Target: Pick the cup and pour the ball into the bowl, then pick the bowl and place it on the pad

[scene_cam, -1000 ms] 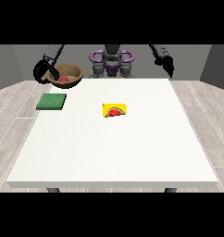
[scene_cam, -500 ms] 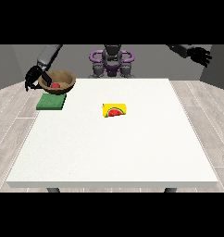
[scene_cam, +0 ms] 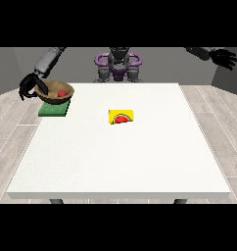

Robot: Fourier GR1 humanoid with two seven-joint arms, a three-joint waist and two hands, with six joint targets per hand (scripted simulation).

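The hand at the view's left (scene_cam: 29,87) grips the bowl (scene_cam: 56,92) by its nine-o'clock rim, with the ball (scene_cam: 62,92) inside, just above the pad (scene_cam: 55,109). The other hand (scene_cam: 223,57) hangs open at two o'clock, well clear.

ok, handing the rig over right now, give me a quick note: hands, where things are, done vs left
Hand at the view's left: fingers curled over the rim of the bowl.
Hand at the view's right: raised off the table's side, fingers spread, holding nothing.
The bowl sits over the green pad at the table's far left corner, red ball inside. The yellow cup lies on its side mid-table.
Done: pour, bowl carried to the pad.
Left: confirm the bowl rests on the pad, let go, pull the arm back.
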